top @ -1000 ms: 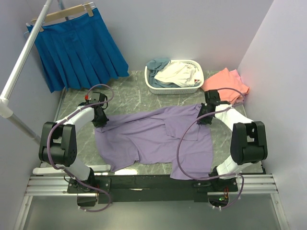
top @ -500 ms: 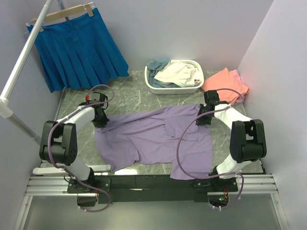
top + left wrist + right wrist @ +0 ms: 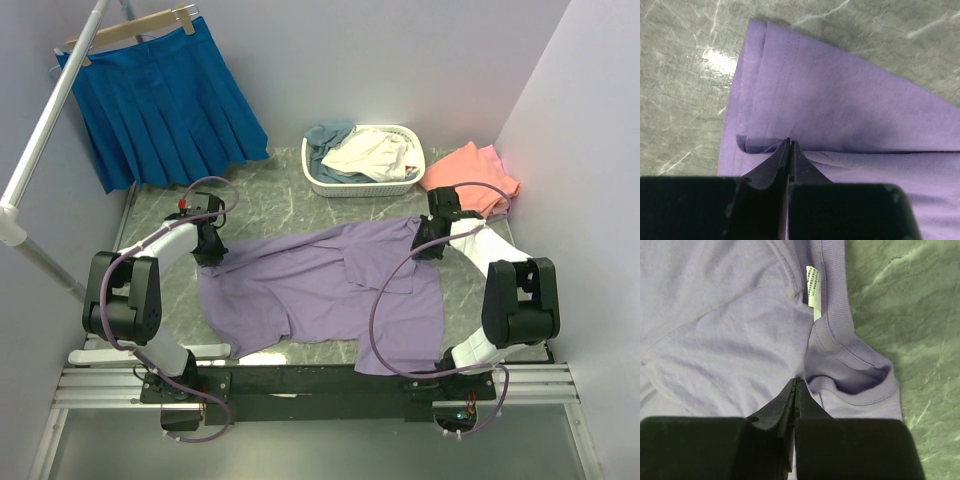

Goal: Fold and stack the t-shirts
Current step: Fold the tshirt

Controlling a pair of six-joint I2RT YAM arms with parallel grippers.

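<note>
1 white neck tag, lavender tee; txt unreadable.

The left arm and right arm have white shells, bulky black joints and looping purple cables. The left gripper and right gripper are tapered matte black.

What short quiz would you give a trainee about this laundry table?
1. True or false: the left gripper and the right gripper are both shut on the purple t-shirt.
2. Where do the coral-pink t-shirts lie? A in the basket; B on the table, far right; C on the hanger.
3. Fill in: the right gripper pinches beside the shirt's ____.
Key: 1 true; 2 B; 3 collar.
</note>
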